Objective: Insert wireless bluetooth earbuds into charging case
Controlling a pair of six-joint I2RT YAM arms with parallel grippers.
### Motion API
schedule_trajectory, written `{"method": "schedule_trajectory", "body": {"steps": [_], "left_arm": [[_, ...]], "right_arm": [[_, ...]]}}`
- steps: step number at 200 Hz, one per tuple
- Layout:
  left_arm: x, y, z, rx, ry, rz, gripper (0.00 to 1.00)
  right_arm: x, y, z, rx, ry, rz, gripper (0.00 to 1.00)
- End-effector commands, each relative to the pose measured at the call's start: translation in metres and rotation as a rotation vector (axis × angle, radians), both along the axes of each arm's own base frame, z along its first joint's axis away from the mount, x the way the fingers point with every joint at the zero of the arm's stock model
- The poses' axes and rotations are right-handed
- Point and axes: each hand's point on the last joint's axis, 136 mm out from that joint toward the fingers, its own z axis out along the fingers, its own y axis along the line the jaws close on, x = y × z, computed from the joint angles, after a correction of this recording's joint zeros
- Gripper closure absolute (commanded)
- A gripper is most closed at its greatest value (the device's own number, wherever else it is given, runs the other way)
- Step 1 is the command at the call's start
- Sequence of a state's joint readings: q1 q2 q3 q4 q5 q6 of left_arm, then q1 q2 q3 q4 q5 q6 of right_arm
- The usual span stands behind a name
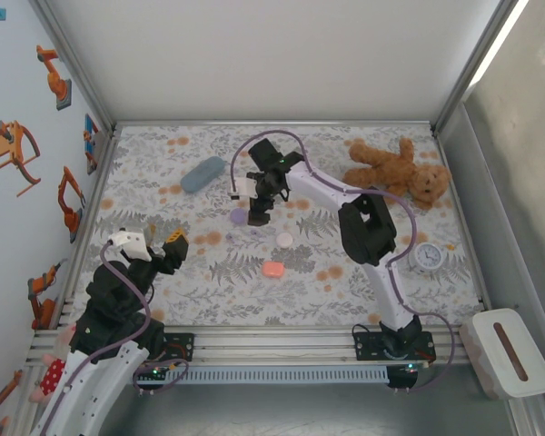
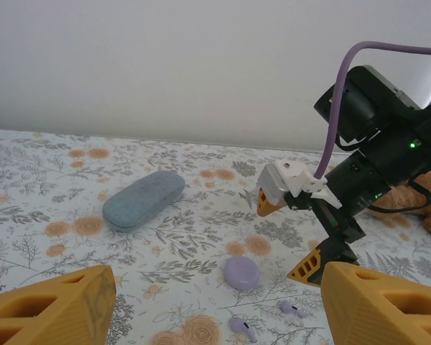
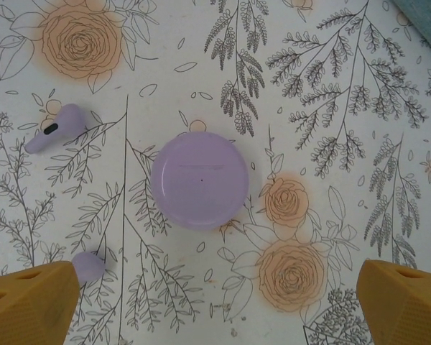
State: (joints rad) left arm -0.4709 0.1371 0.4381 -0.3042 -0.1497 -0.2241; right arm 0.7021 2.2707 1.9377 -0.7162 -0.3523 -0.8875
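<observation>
Orange fingertips (image 3: 29,305) of my right gripper (image 3: 215,309) sit in the bottom corners of its wrist view. They are spread wide with nothing between them. The lilac case (image 3: 200,180) lies flat on the floral cloth (image 3: 330,108) just ahead of that gap. My left gripper (image 1: 154,243) is parked near the left edge, well apart from the case, its jaws also apart and empty.

The lilac earbuds (image 3: 56,128) lie loose on the cloth to one side of the case, not touching it. The other bud (image 3: 88,266) is half hidden by my finger.

I judge the step in hand to be taking hold of the lilac case. To do it well I would:
- centre the gap over the case's round body;
- come straight down, so neither finger sweeps the nearby buds;
- close across the lower shell and leave the lid free.

The left arm would then have to lift the lid, because the smooth case will likely slide if pushed from one side only.

The lilac case is shut, so its contents are hidden, and both buds are outside it. The pink case (image 1: 272,269) and white case (image 1: 284,239) look closed from above, though they are too small to be sure. The blue-grey pouch (image 1: 203,173) is closed too.
</observation>
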Motion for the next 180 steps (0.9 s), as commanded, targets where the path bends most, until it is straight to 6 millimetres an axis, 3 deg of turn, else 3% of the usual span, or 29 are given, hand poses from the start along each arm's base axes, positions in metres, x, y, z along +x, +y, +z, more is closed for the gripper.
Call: {"method": "schedule_trajectory", "body": {"steps": [1,111,180], "left_arm": [[0.002,0.0,0.0,0.008,-0.004,0.005,0.25],[0.004,0.0,0.001,0.015,-0.002,0.007,0.25],[0.004,-0.001,0.001,0.018,-0.005,0.006,0.25]], "right_arm": [[-0.008,0.009,-0.005,-0.025,0.027,0.027,0.03],[-0.008,0.02,-0.041,-0.17,0.054,0.058,0.1],[-0.007,0.026,-0.05,-0.186,0.059,0.06,0.14]]}}
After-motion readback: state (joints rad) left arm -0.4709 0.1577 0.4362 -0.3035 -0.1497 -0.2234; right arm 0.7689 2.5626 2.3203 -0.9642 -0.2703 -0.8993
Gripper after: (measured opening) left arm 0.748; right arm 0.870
